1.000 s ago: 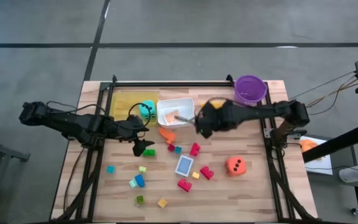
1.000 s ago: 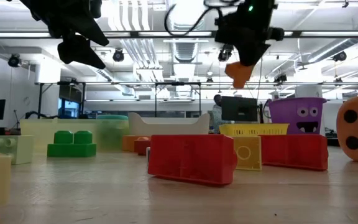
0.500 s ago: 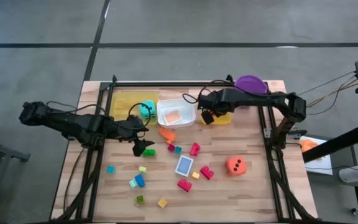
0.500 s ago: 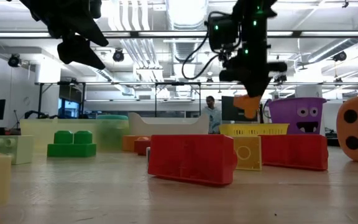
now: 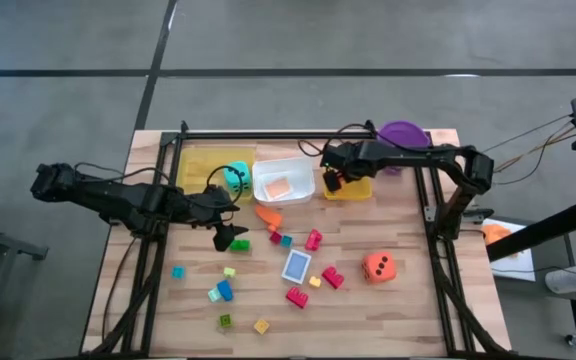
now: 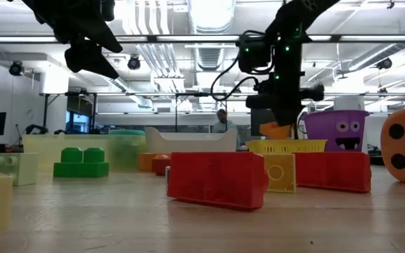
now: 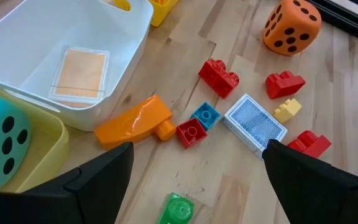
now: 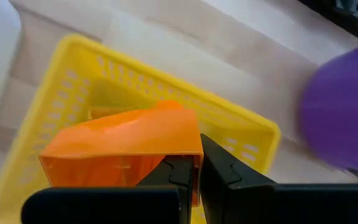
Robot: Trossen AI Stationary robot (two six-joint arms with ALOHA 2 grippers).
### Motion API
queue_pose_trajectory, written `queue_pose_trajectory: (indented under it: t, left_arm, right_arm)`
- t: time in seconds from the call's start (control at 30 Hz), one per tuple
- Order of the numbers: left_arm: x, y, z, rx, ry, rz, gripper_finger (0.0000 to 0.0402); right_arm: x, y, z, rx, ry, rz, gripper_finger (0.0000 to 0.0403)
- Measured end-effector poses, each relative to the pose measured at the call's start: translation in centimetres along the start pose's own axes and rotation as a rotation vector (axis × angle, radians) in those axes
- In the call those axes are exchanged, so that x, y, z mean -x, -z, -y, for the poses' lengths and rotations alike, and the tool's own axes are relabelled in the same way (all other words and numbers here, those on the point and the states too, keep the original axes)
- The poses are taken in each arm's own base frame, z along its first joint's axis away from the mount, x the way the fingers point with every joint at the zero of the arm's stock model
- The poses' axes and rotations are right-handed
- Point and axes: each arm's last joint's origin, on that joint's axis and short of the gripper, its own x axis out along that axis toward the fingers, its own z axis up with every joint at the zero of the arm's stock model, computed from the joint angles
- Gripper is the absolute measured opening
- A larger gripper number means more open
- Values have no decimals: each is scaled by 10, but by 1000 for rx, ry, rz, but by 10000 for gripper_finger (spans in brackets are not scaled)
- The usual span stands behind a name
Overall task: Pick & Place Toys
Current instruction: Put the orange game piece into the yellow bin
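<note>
My right gripper (image 5: 332, 182) hangs over the yellow basket (image 5: 356, 190), shut on an orange block (image 8: 117, 152) that the low view shows just above the basket's rim (image 6: 287, 145). Farther left over the table, my left gripper (image 7: 191, 186) stands open and high with nothing between its fingers. Below it lie another orange block (image 7: 132, 120), small red and blue blocks and a blue card (image 7: 253, 123). An orange die (image 5: 379, 266) sits on the table. A teal die (image 5: 236, 178) rests in the yellow tray. An orange card (image 5: 279, 187) lies flat in the white tray. My right gripper pinches the orange block between its two fingers at one end (image 8: 188, 152). The fingers come steeply from above. The block is lifted clear and sticks out sideways from the fingers, over the inside of the yellow basket.
The purple bucket (image 5: 403, 135) stands at the far right, close behind the basket. The white tray (image 5: 283, 180) and the yellow tray (image 5: 203, 165) fill the far middle. Loose blocks (image 5: 298, 296) lie scattered over the near half. Black frame rails (image 5: 268, 135) run along the table's edges.
My right gripper has gone down with the orange block, from high above the table to just over the yellow basket, shifting toward the far edge and rolling a little. It has stayed shut on the block.
</note>
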Motion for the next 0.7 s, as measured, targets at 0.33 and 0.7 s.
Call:
queue_pose_trajectory:
  t: [0.33,0.7]
  left_arm:
    - [0,0,0,0,0,0,354]
    - [0,0,0,0,0,0,354]
  right_arm:
    - [-11,-8,-4,-45,-65,2,8]
    - [-35,-7,-16,-24,-26,-36,8]
